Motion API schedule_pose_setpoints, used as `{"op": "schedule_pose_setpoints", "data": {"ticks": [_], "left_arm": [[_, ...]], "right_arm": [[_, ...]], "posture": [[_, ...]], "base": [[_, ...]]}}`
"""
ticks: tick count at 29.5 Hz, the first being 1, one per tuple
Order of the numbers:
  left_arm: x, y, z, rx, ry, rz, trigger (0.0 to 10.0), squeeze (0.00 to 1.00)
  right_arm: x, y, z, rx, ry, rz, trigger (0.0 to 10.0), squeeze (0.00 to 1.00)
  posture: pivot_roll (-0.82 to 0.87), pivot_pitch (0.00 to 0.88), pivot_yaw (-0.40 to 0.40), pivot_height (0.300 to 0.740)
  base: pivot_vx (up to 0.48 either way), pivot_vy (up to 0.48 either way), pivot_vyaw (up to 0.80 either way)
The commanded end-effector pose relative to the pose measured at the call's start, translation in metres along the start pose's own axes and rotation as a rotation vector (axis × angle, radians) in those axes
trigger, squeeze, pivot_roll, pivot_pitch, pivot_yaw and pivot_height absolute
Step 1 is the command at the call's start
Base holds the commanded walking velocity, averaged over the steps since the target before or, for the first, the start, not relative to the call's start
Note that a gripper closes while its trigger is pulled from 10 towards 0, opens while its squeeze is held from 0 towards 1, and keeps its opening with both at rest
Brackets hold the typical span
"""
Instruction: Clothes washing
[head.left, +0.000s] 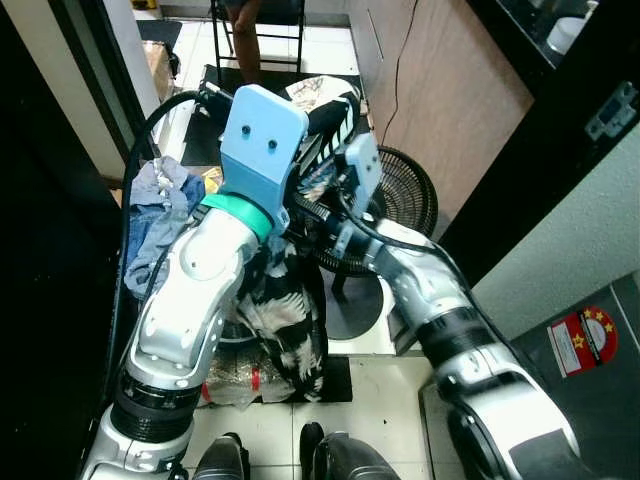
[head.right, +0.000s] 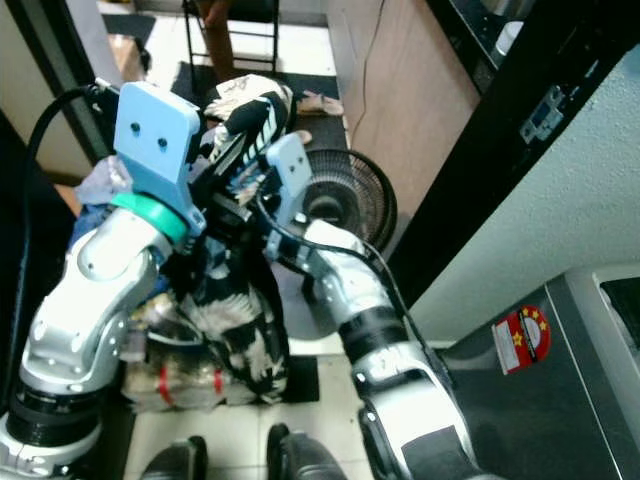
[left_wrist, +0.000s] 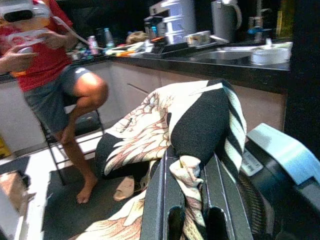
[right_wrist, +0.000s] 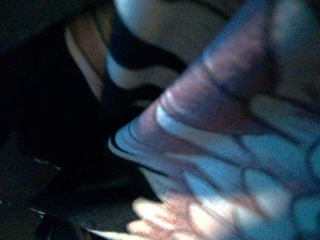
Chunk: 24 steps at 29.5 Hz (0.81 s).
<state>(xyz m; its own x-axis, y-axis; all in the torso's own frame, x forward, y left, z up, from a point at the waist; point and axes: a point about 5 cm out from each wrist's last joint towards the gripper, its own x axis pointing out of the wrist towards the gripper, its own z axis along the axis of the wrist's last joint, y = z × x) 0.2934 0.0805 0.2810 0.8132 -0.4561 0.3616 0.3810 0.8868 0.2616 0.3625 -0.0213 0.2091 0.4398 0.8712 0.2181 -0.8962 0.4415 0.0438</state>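
A black-and-white feather-print garment hangs from chest height down toward the floor in front of me. In the left wrist view my left gripper is shut on a fold of this garment, which bulges up over the two black fingers. My right gripper reaches in from the right, just past its blue wrist housing, and is pressed into the same cloth. The right wrist view is dark, with printed fabric close against the lens. The right fingers are hidden.
A black floor fan stands just to the right of the garment. A basket rim with blue clothes is at the left. A person sits on a chair beyond. A dark grey appliance with a red sticker is at the right, and a plastic bag lies by my feet.
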Motion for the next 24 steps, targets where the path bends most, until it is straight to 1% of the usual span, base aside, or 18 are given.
{"op": "schedule_pose_setpoints", "data": {"ticks": [1, 2, 4, 5, 6, 7, 8, 9, 10, 11, 12, 16, 24], "left_arm": [[-0.001, -0.004, 0.003, 0.008, -0.009, -0.011, 10.0, 0.00], [-0.002, -0.004, 0.003, 0.009, -0.008, -0.009, 10.0, 0.00], [-0.002, -0.004, 0.003, 0.009, -0.008, -0.009, 10.0, 0.00], [-0.002, -0.004, 0.002, 0.010, -0.007, -0.007, 10.0, 0.00], [-0.002, -0.003, 0.002, 0.012, -0.005, -0.005, 10.0, 0.00], [-0.002, -0.003, 0.002, 0.012, -0.005, -0.005, 10.0, 0.00], [-0.002, -0.003, 0.002, 0.013, -0.004, -0.002, 10.0, 0.00], [-0.002, -0.003, 0.002, 0.013, -0.004, -0.002, 10.0, 0.00], [-0.002, -0.003, 0.001, 0.014, -0.002, 0.000, 10.0, 0.00], [-0.002, -0.003, 0.001, 0.014, -0.002, 0.000, 10.0, 0.00], [-0.003, -0.003, 0.001, 0.015, -0.001, 0.002, 10.0, 0.00], [-0.003, -0.003, 0.000, 0.016, 0.002, 0.006, 10.0, 0.00], [-0.002, -0.002, -0.001, 0.016, 0.004, 0.008, 10.0, 0.00]], "right_arm": [[0.006, 0.001, 0.001, 0.001, -0.012, -0.006, 10.0, 0.00], [0.013, 0.003, 0.004, 0.006, -0.028, 0.002, 10.0, 0.00], [0.013, 0.003, 0.004, 0.006, -0.028, 0.002, 10.0, 0.00], [0.019, 0.006, 0.007, 0.013, -0.041, 0.015, 10.0, 0.00], [0.025, 0.011, 0.008, 0.015, -0.050, 0.037, 3.5, 0.00], [0.025, 0.011, 0.008, 0.015, -0.050, 0.037, 3.5, 0.00], [0.029, 0.016, 0.008, 0.016, -0.049, 0.069, 3.5, 0.00], [0.029, 0.016, 0.008, 0.016, -0.049, 0.069, 3.5, 0.00], [0.032, 0.019, 0.008, 0.015, -0.047, 0.089, 2.2, 0.00], [0.032, 0.019, 0.008, 0.015, -0.047, 0.089, 2.2, 0.00], [0.034, 0.021, 0.007, 0.015, -0.043, 0.104, 0.0, 0.00], [0.035, 0.022, 0.005, 0.010, -0.038, 0.116, 0.0, 0.00], [0.035, 0.019, 0.007, 0.010, -0.056, 0.116, 0.0, 0.00]], "posture": [[0.11, 0.071, -0.023, 0.740], [0.11, 0.068, -0.025, 0.740], [0.11, 0.068, -0.025, 0.740], [0.12, 0.068, -0.027, 0.740], [0.12, 0.067, -0.028, 0.740], [0.12, 0.067, -0.028, 0.740], [0.12, 0.065, -0.031, 0.740], [0.12, 0.065, -0.031, 0.740], [0.12, 0.065, -0.031, 0.740], [0.12, 0.065, -0.031, 0.740], [0.12, 0.060, -0.034, 0.740], [0.12, 0.058, -0.035, 0.740], [0.11, 0.055, -0.034, 0.740]], "base": [[0.000, 0.000, 0.00], [0.000, 0.000, 0.00], [0.000, 0.000, 0.00], [0.000, 0.000, 0.00], [0.000, 0.000, 0.00], [0.000, 0.000, 0.00], [0.000, 0.000, 0.00], [0.000, 0.000, 0.00], [0.000, 0.000, 0.00], [0.000, 0.000, 0.00], [0.000, 0.000, 0.00], [0.000, 0.000, 0.00], [0.000, 0.000, 0.00]]}}
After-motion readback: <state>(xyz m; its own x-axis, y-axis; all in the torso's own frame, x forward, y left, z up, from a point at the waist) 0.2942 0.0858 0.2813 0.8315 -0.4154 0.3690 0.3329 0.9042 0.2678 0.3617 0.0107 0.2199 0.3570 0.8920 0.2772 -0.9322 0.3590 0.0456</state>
